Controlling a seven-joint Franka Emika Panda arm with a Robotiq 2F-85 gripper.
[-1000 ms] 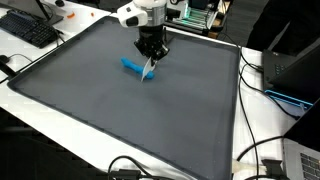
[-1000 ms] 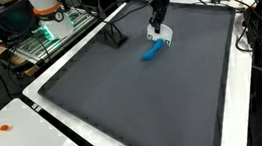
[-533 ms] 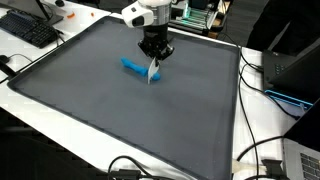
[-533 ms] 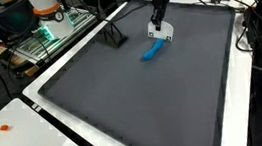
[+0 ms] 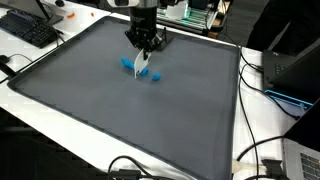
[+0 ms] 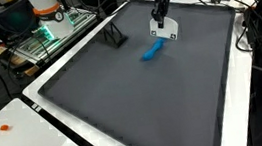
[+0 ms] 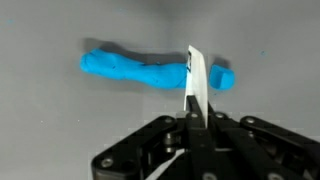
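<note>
Blue roll (image 5: 127,63) lies on the dark mat (image 5: 120,115) in an exterior view, a little above and left of the frame's centre. Its middle is hidden behind the white blade (image 5: 141,66), and a small cut piece lies apart to the right. The arm comes down from the top edge, its wrist pointing straight down. The end effector (image 5: 143,48) is clamped narrow on the blade, which hangs beneath it and tilts slightly. The mat covers most of the white desk (image 5: 70,128), and a keyboard (image 5: 30,28) sits in the upper left corner.

In an exterior view from another side, the blue roll (image 6: 152,50) lies in the upper right part of the frame, slanting on the mat (image 6: 135,103). The end effector (image 6: 162,21) hangs upright just above and to its right, with the white blade (image 6: 163,32) pinched in it. In this picture the blade's lower edge sits just beside the roll's upper end. A black stand (image 6: 117,36) rests on the mat to the left.

In the wrist view the blue roll (image 7: 140,70) stretches sideways across the upper half of the frame. The white blade (image 7: 197,80) is seen edge-on and crosses it near its right end. The end effector (image 7: 190,128) fills the bottom centre, its fingers pressed together on the blade. Whether the blade touches the roll cannot be told.
</note>
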